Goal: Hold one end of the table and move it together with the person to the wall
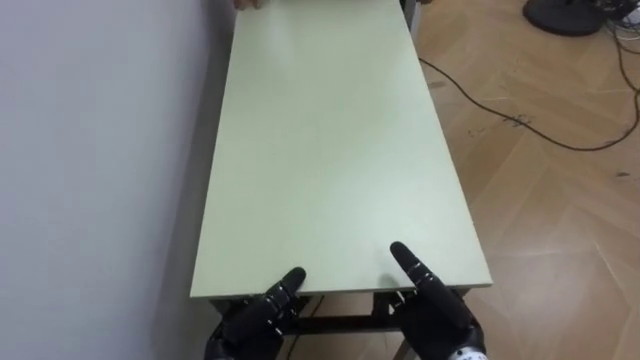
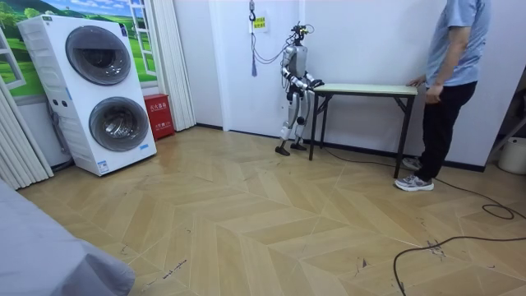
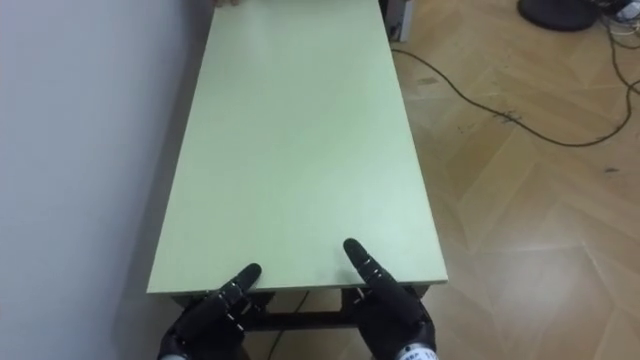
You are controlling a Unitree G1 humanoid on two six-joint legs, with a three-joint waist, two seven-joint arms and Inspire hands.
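In the left eye view, a long table (image 1: pixel 330 150) with a pale green top is stretching away from the robot, its left side running along a white wall (image 1: pixel 100 150). The left hand (image 1: pixel 262 318) and the right hand (image 1: pixel 437 310) are sitting at the table's near end, well apart, one towards each corner. Each thumb is lying straight on the tabletop just past the edge. The other fingers are going under the top, so I cannot tell whether they are curling round it. To the right, a dark cable (image 1: pixel 520 125) is trailing across the wooden floor (image 1: pixel 560 220).

In the room view, the robot is standing upright at the end of the table nearer the room view's left, close to the wall, with both arms reaching forward to the tabletop. A person (image 2: pixel 454 49) in a blue shirt and dark trousers is standing at the opposite end, with one hand resting on that end of the table. The table's dark legs are reaching down to the floor. Two stacked white washing machines (image 2: pixel 103 94) are standing well off at the room view's left, with a red box (image 2: pixel 159 115) beside them.

In the right eye view, the left hand (image 3: pixel 215 315) and right hand (image 3: pixel 390 310) are showing the same hold at the near edge, thumbs on top.
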